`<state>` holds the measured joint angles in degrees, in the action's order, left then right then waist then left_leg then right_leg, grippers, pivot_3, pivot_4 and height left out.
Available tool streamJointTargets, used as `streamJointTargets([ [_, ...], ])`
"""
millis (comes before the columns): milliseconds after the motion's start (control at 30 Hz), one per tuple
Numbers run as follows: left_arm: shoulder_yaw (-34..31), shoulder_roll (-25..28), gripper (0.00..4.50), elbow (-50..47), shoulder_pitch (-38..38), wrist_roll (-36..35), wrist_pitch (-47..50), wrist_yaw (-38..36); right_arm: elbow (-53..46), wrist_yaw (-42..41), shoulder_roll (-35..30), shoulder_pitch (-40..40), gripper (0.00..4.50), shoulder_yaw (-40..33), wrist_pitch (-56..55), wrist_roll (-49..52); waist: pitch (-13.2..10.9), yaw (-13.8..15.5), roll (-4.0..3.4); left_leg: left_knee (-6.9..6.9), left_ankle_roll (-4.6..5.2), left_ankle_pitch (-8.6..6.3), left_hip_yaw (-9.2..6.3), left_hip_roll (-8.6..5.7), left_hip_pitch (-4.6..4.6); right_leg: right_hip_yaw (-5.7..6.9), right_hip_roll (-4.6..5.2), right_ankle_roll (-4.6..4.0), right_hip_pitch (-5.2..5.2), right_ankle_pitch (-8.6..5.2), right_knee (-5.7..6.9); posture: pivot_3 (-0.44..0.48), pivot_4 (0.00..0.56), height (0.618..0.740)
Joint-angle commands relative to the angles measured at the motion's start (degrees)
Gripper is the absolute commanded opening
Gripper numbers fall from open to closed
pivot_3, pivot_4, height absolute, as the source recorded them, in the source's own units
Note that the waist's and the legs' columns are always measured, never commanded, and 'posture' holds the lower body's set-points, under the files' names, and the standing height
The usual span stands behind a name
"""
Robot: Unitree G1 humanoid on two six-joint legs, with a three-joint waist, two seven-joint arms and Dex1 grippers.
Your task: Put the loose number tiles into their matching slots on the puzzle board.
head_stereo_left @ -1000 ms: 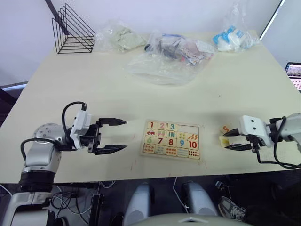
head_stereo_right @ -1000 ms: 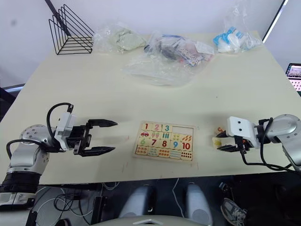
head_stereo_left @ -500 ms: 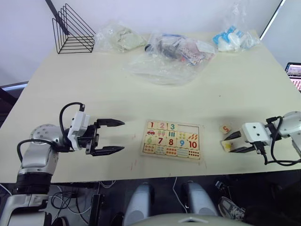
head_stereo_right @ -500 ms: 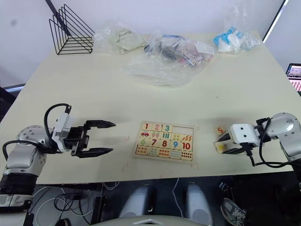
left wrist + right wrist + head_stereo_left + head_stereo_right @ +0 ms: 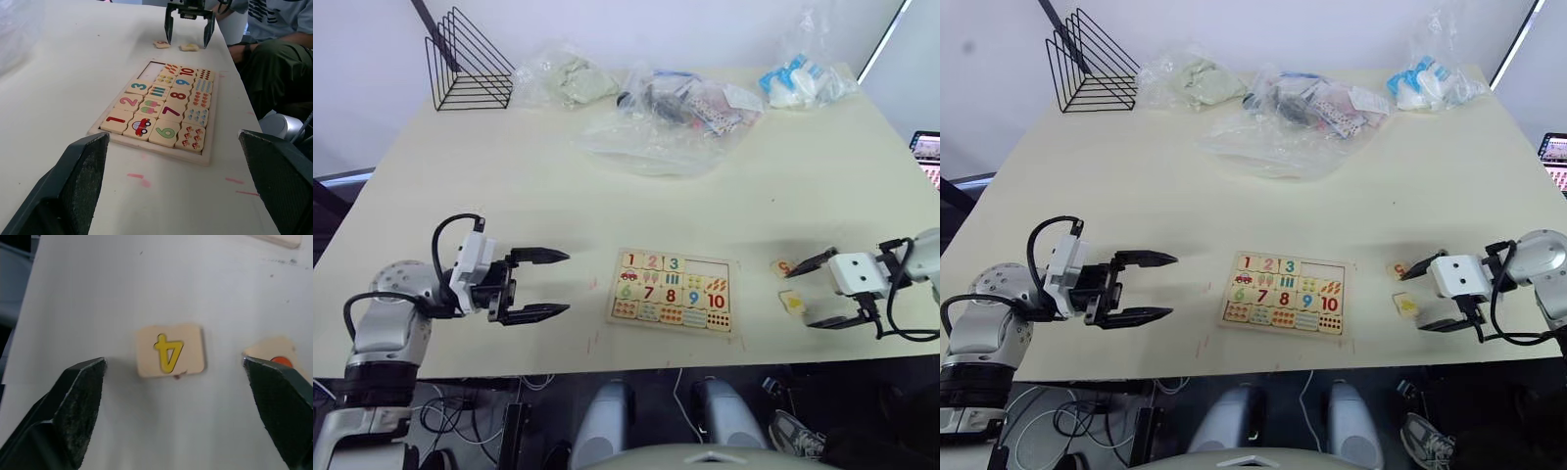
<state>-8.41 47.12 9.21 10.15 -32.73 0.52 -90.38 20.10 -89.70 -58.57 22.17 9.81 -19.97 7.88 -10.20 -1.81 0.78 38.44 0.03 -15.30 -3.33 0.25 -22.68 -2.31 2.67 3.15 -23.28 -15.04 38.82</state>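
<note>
The puzzle board (image 5: 673, 291) lies flat near the table's (image 5: 509, 186) front edge, between both grippers. Tiles 1, 2 and 3 fill its top row; the two slots (image 5: 1329, 271) at that row's right end are bare pale wood. Two loose number tiles lie right of the board: the yellow 4 tile (image 5: 169, 351) and the 5 tile (image 5: 783, 266). The right gripper (image 5: 824, 291) has its jaws spread wide around the 4 tile without touching it. The left gripper (image 5: 551, 285), left of the board, is spread and holds nothing

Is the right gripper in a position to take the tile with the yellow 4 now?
Probably yes. The right gripper is open, and the 4 tile lies flat on the table between its fingers, with nothing over it. The 5 tile lies close beside it.
</note>
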Motion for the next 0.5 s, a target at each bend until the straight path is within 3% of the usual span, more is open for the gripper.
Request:
streamJointTargets([
  [33,-1.6,0.1,4.50,-2.3,-1.0,-1.1,-0.9,-1.3,-4.6,1.7,-2.3,-3.3,4.43,-4.6,3.6,3.0,0.0,0.0,0.00,0.00,0.00,0.00,0.00,0.00,0.00,0.00,0.00,0.00,0.00,0.00,0.01,0.000,0.150,0.740],
  [200,-1.5,0.4,4.50,-0.9,-1.2,-0.6,-2.9,-2.1,-12.7,6.3,-2.5,-11.2,4.43,-10.6,10.9,7.7,0.0,0.0,-0.01,0.00,0.00,0.00,-0.03,0.01,0.01,-0.02,-0.02,0.00,0.00,0.00,0.04,0.000,0.150,0.740],
  [500,0.8,1.3,4.50,0.0,-1.0,-1.9,-4.8,-2.1,-33.3,23.3,3.1,-33.2,4.43,-26.2,27.1,13.5,0.0,0.7,0.00,0.00,0.00,0.00,-0.03,0.00,0.01,0.00,-0.03,0.00,0.03,0.00,0.02,0.000,0.150,0.740],
])
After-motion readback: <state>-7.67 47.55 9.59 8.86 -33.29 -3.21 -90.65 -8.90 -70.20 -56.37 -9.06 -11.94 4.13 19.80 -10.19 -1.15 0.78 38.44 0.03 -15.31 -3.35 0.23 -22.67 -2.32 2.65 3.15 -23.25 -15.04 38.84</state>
